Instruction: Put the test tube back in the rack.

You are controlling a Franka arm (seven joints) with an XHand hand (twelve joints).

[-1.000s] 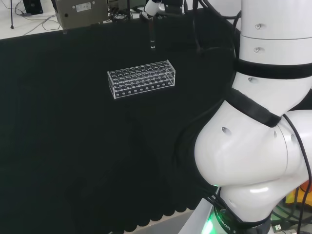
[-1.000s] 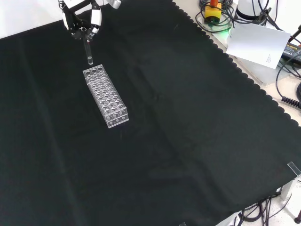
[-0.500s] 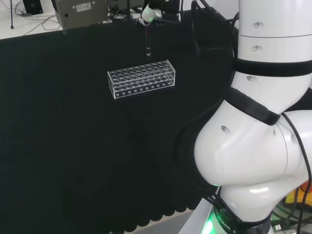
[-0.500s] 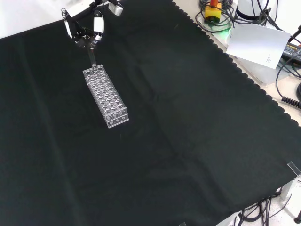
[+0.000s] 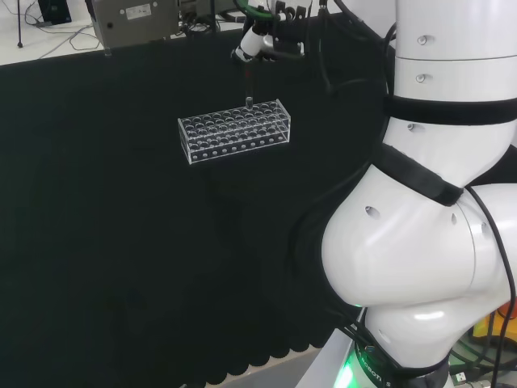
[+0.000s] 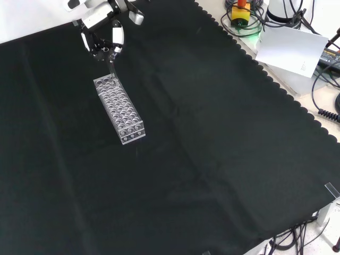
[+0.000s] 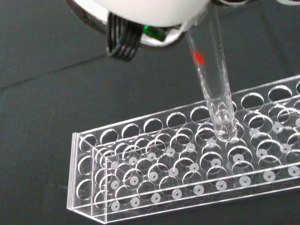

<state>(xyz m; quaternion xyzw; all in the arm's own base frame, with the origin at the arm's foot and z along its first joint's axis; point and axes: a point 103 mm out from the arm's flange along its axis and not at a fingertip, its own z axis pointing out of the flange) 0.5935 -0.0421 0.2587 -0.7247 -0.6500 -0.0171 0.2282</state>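
Lowered since a second ago, the black and white robot hand (image 6: pixel 104 38) pinches a clear glass test tube (image 7: pixel 213 79), whose rounded tip now enters a hole of the clear plastic many-holed rack (image 6: pixel 119 109) on the black-clothed desk (image 6: pixel 212 159).

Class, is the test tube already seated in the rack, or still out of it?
Just entering: the test tube, held by the hand, has its bottom at a hole in the rack.

You were looking at a robotics lab: a black-cloth surface (image 6: pixel 212 159) carried a clear test tube rack (image 6: pixel 119 110), with a grey instrument box (image 5: pixel 133 20), loose cables (image 6: pixel 326 74) and the white arm (image 5: pixel 428 242) around it.
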